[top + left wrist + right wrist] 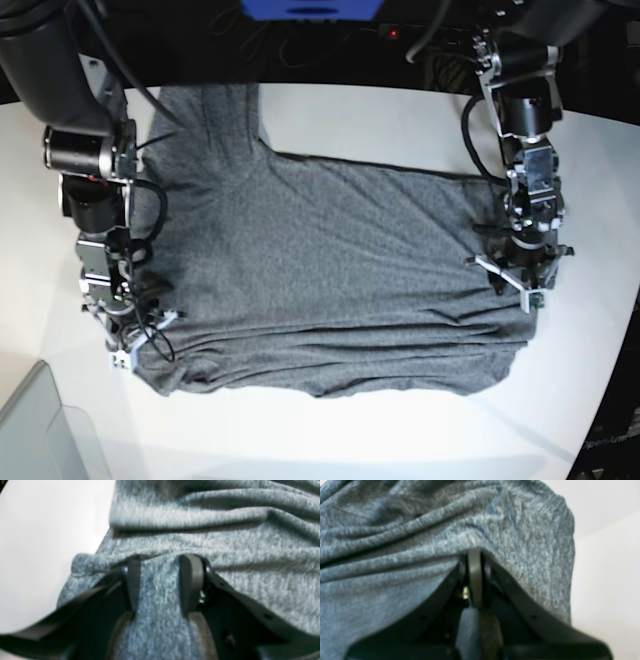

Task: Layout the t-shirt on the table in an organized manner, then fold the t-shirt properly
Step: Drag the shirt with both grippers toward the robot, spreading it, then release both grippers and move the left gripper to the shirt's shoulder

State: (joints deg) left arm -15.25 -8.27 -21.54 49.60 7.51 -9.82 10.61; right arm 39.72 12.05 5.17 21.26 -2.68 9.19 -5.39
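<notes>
Overhead view: the t-shirt [330,270] lies spread on the table [400,120], with wrinkles along its near edge. The left gripper [160,585] holds its partly parted jaws over the shirt's fabric at one side edge. The right gripper [475,577], jaws nearly together, clamps a thin layer of fabric at the opposite edge.

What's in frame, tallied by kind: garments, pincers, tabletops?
Garments: 1, the t-shirt
Pincers: 2, left pincer and right pincer, each at a side edge of the shirt
Tabletops: 1, the table
Total: 4
</notes>
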